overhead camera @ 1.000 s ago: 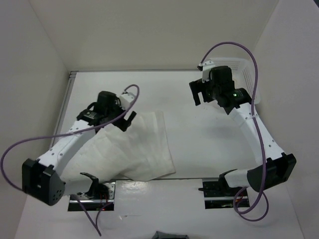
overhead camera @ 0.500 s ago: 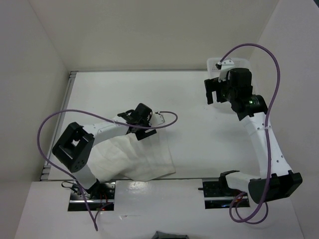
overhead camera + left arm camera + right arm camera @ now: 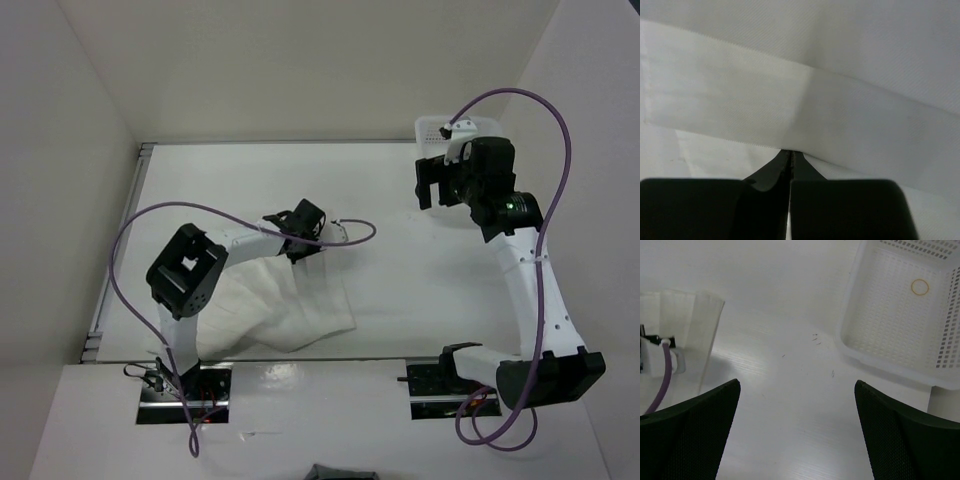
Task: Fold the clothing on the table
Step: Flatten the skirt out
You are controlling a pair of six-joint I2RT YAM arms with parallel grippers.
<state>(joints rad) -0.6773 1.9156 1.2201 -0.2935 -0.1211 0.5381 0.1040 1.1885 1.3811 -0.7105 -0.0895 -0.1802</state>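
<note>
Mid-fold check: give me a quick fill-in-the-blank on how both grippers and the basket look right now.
The left gripper is ___ on the clothing at its hem. The right gripper hovers with its jaws ___. Inside the basket lies a small yellow ___.
Missing words: shut; open; ring.

Closed in on three sides by a back wall (image 3: 320,70), a left wall (image 3: 55,160) and a right wall (image 3: 595,110), plain matte off-white. Lit softly and evenly, with only faint shadows. Filled across the middle by the table (image 3: 380,190), fronted by a glossy white ledge (image 3: 330,425).
</note>
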